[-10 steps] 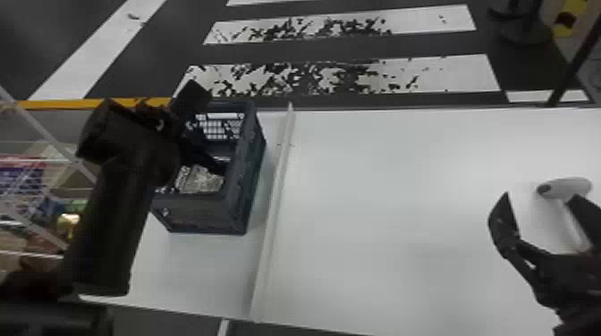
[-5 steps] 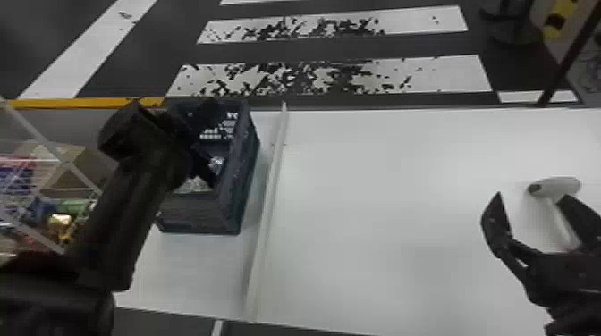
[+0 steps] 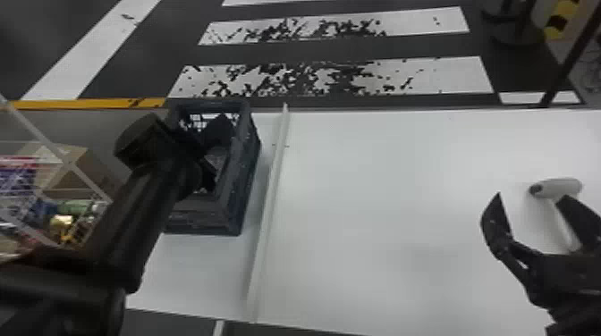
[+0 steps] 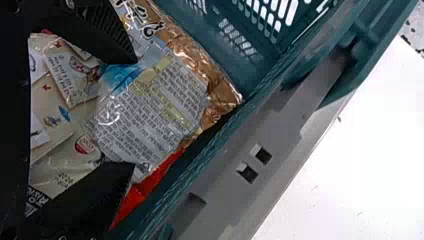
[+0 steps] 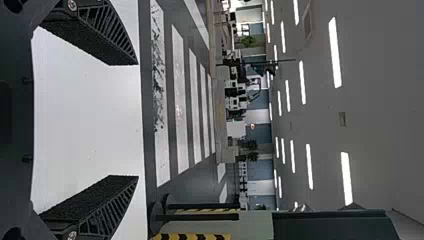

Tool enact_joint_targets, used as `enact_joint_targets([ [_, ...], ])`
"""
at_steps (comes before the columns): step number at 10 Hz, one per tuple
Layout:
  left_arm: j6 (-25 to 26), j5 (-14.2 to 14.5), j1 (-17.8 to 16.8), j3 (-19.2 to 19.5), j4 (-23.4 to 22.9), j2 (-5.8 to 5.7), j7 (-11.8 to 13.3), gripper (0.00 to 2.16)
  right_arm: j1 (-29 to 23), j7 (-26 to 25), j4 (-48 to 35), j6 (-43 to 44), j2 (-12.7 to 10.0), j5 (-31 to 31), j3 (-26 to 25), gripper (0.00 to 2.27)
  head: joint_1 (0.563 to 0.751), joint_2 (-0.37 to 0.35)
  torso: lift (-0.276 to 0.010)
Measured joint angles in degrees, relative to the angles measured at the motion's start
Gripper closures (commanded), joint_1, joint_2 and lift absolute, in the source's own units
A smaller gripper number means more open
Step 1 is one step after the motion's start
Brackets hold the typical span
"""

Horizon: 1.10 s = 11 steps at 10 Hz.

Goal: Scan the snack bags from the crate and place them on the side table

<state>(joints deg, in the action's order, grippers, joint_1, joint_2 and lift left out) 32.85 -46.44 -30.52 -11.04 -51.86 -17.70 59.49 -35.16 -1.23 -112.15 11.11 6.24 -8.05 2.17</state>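
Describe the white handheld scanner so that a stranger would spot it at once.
On the white tabletop, go right from the dark crate, past the raised pale strip, to the right gripper. By its open fingers is the white scanner, with a rounded head and slim handle. Its pale colour sets it apart from the black gripper and the crate.

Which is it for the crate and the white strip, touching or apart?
Apart: the head view shows white tabletop between the crate and the strip.
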Motion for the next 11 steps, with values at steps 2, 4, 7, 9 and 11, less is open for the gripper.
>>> enact_joint_targets([
  [2, -1.66, -0.08, -0.16, 0.04, 1.83, 0.02, 1.41, 2.07, -0.08, 0.05, 0.00, -0.02, 0.00, -0.19, 0.11, 0.06, 0.695, 0.164, -0.094],
  [4, -2.34, 1.79, 0.79, 1.63, 1.68, 0.01, -3.14, 2.14, -0.14, 0.09, 0.07, -0.28, -0.01, -0.18, 0.25, 0.06, 0.695, 0.172, -0.094],
  [7, -4.44, 6.11, 2.26, 8.32, -1.63, -0.31, -2.91, 2.14, -0.39, 0.02, 0.06, -0.35, -0.02, -0.21, 0.29, 0.06, 0.695, 0.174, -0.094],
  [9, -5.74, 9.47, 2.66, 11.42, -3.12, -0.44, -1.57, 2.14, -0.46, 0.00, 0.00, -0.35, -0.08, -0.22, 0.37, 0.06, 0.695, 0.168, -0.094],
  [11, -7.15, 11.24, 2.71, 12.49, -3.41, -0.77, 0.79, 2.14, -0.52, 0.00, 0.00, -0.51, -0.09, -0.22, 0.41, 0.06, 0.695, 0.160, -0.094],
])
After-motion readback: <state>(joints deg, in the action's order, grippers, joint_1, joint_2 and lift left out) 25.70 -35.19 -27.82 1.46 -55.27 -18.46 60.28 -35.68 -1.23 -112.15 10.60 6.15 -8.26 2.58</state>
